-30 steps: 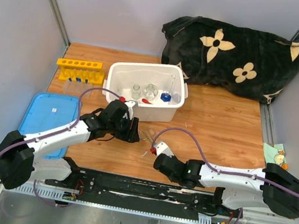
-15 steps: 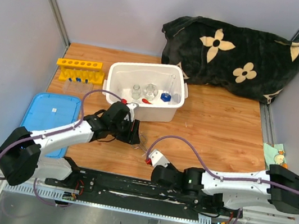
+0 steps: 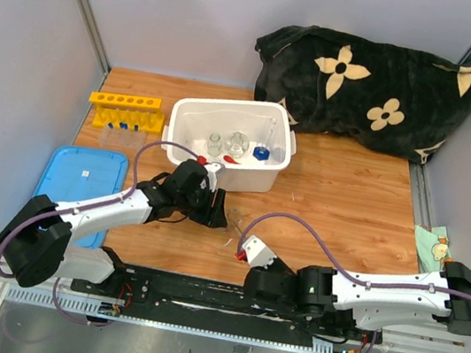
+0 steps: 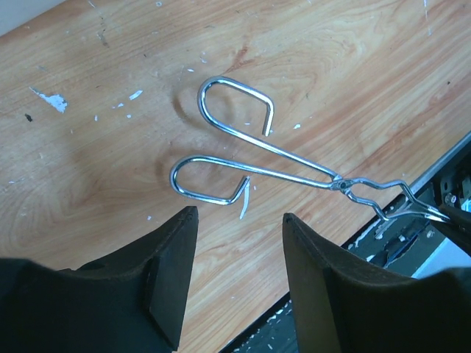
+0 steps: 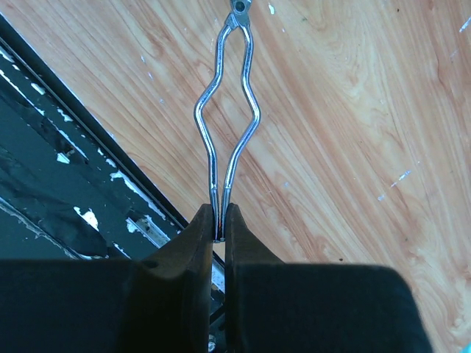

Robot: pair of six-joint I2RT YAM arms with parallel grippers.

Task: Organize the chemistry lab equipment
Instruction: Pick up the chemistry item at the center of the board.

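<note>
Metal tweezers [image 4: 340,181] lie low over the wooden table near its front edge. My right gripper [image 5: 220,213] is shut on their two thin ends [image 5: 237,18], and sits at the bottom centre of the top view [image 3: 246,252]. My left gripper [image 4: 240,215] hangs open just short of the tweezers' two loops, touching nothing; from above it shows left of the right one [image 3: 216,216]. In the white bin [image 3: 193,116] stand a small beaker [image 3: 214,144], a flask [image 3: 238,144], a blue-based glass piece [image 3: 262,152] and a thin red tool [image 3: 232,159]. A yellow tube rack [image 3: 126,103] stands at the far left with blue-capped tubes [image 3: 122,127] in front.
A blue lid [image 3: 72,187] lies flat at the left, beside my left arm. A black flowered blanket [image 3: 366,90] fills the far right corner. The black base rail [image 3: 225,296] runs along the table's near edge, right under the right gripper. Grey walls close in both sides.
The right gripper has drawn back toward the near edge with the tweezers' ends in it. The left gripper has slid right, closer to the loops.
</note>
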